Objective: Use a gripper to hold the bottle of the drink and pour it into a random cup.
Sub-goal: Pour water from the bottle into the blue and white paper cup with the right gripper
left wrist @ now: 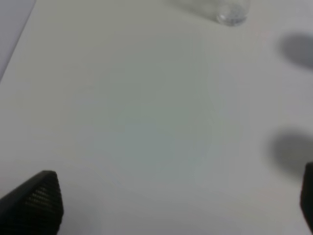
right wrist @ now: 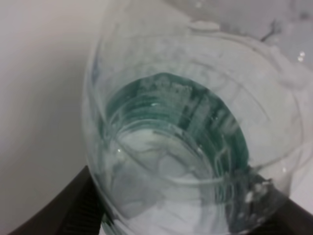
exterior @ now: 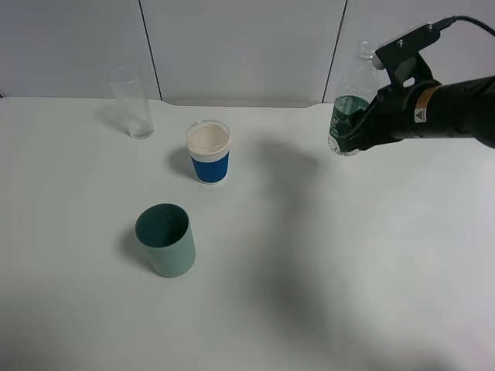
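My right gripper [exterior: 357, 127] is shut on the bottle of the drink [exterior: 347, 108], a small clear bottle with a dark green label and no cap. It holds the bottle upright above the table at the back right. The right wrist view is filled by the bottle [right wrist: 186, 137] between the black fingers [right wrist: 68, 205]. The cup [exterior: 209, 151], white with a blue sleeve, stands upright at the back centre, well left of the bottle. My left gripper [left wrist: 176, 205] is open and empty over bare table; it is out of the exterior high view.
A tall clear glass [exterior: 131, 101] stands at the back left; its base shows in the left wrist view [left wrist: 231, 12]. A plain grey-green cup [exterior: 165, 239] stands in front of the blue cup. A grey wall [exterior: 247, 46] runs behind the white table [exterior: 325, 270].
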